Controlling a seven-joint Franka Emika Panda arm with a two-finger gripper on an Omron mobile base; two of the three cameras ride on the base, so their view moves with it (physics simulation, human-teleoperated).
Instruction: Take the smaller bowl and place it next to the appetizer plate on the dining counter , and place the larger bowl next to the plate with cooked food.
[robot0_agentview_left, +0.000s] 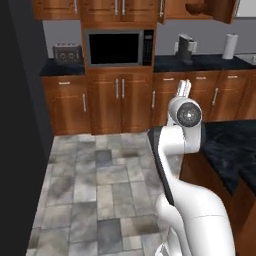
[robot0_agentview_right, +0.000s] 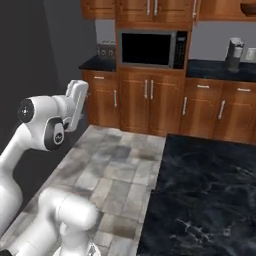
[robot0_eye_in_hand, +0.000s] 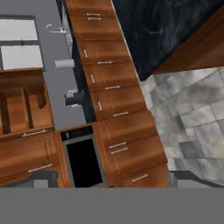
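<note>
The larger bowl (robot0_agentview_left: 196, 7) is a dark brown wooden shape inside the open upper cabinet at the far wall, also at the top right corner (robot0_agentview_right: 248, 7) in the right base view. In the hand view its curved side (robot0_eye_in_hand: 41, 99) shows on a shelf of that cabinet. My gripper (robot0_agentview_left: 184, 84) is raised mid-air over the floor, far from the cabinet, open and empty; its tips (robot0_eye_in_hand: 113, 179) stand wide apart. The dining counter (robot0_agentview_left: 230, 145) (robot0_agentview_right: 200, 190) (robot0_eye_in_hand: 166, 26) lies to the right of the arm, its black marble bare where it shows. The smaller bowl and both plates are out of view.
A built-in microwave (robot0_agentview_left: 119, 48) sits in the wood cabinets at the back. On the rear counter stand a toaster (robot0_agentview_left: 67, 52), a coffee machine (robot0_agentview_left: 186, 48) and a paper towel roll (robot0_agentview_left: 230, 46). A dark wall (robot0_agentview_left: 20, 125) bounds the left. Tiled floor (robot0_agentview_left: 105, 190) lies open between.
</note>
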